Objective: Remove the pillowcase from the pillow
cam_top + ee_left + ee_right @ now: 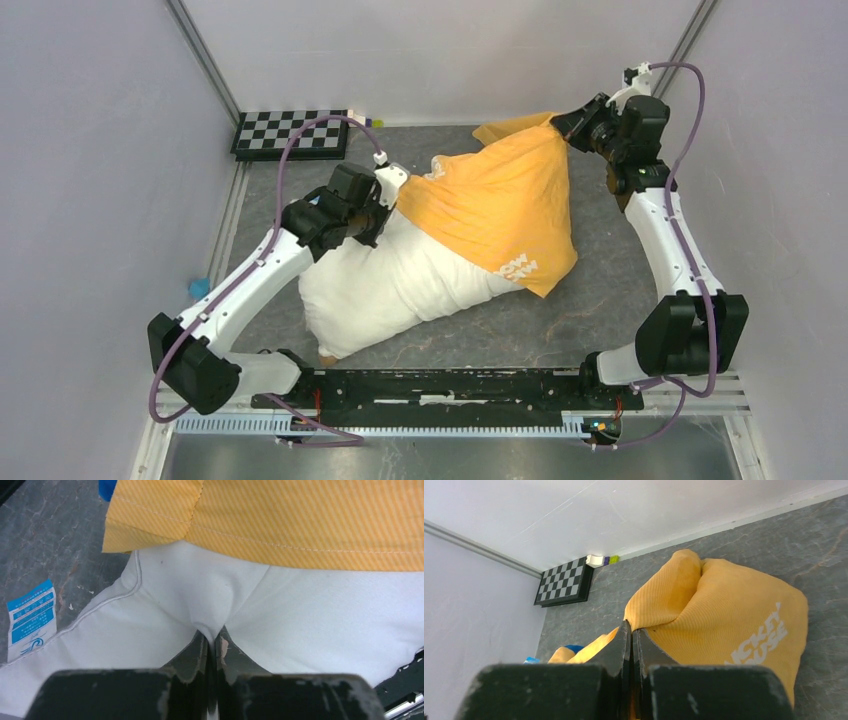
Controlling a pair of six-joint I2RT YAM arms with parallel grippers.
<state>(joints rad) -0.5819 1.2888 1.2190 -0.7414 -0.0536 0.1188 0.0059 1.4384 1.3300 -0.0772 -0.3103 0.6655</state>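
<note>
The white pillow (390, 285) lies across the middle of the table, its near half bare. The orange-yellow pillowcase (505, 200) with white lettering still covers its far half and is stretched up toward the back right. My left gripper (385, 205) is shut on a pinch of the pillow's white fabric (212, 610), just below the pillowcase hem (240, 535). My right gripper (562, 126) is shut on the far corner of the pillowcase (724, 615) and holds it raised above the table. A blue care label (30, 617) hangs from the pillow's seam.
A black-and-white checkerboard (292, 132) lies at the back left, with small white and green items (601, 559) beside it. A small blue object (198, 288) sits at the table's left edge. White walls close in on three sides.
</note>
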